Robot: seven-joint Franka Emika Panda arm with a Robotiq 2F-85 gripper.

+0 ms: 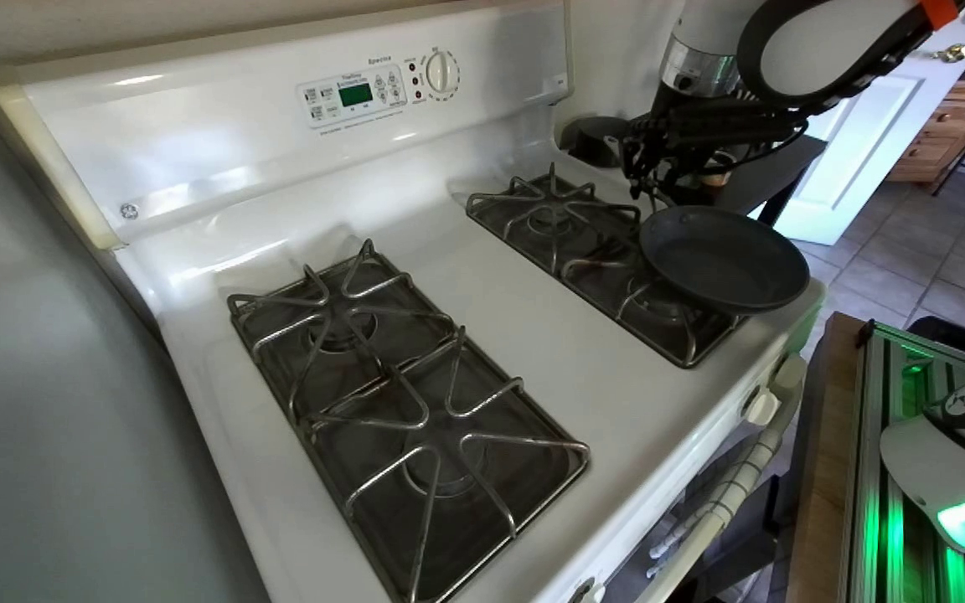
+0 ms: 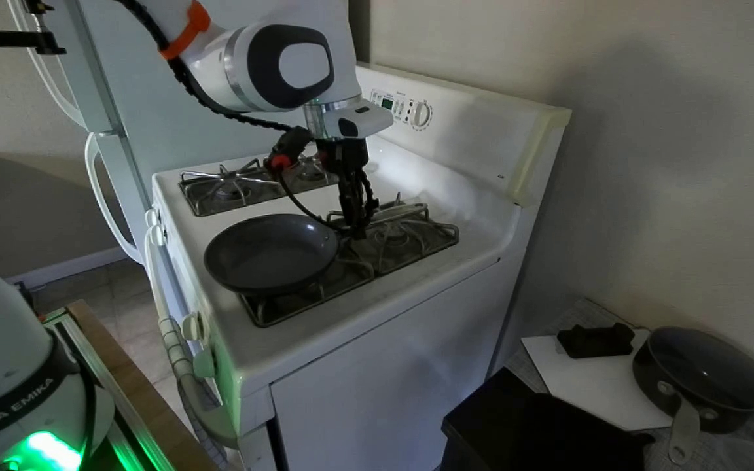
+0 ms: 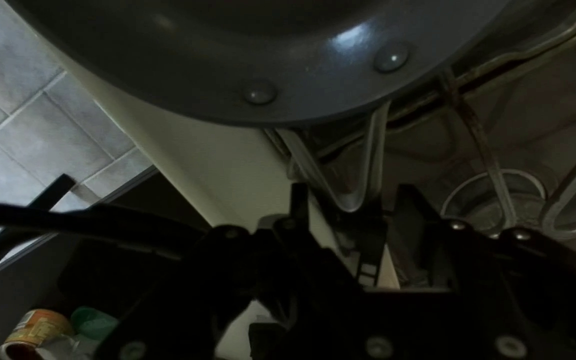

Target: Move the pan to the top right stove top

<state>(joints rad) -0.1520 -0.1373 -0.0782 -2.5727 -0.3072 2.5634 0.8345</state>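
Observation:
The round, shallow dark pan (image 1: 725,264) sits over the front burner of the right grate in both exterior views (image 2: 272,255). Its rim with two rivets fills the top of the wrist view (image 3: 293,95). Its handle, a metal V running into a pale grey grip (image 3: 358,230), points toward my gripper. My gripper (image 3: 353,195) is open, with one finger on each side of the handle and a gap showing. It is beside the pan's rim in both exterior views (image 1: 643,180) (image 2: 354,226). The top right burner (image 1: 551,219) (image 2: 393,237) is bare beside the gripper.
The left grate (image 1: 348,327) stands across a white strip of stovetop. The white control panel (image 1: 357,96) rises behind the burners. A smaller dark pot (image 2: 701,379) and a black box (image 2: 527,425) are beside the range. A cable hangs by my gripper.

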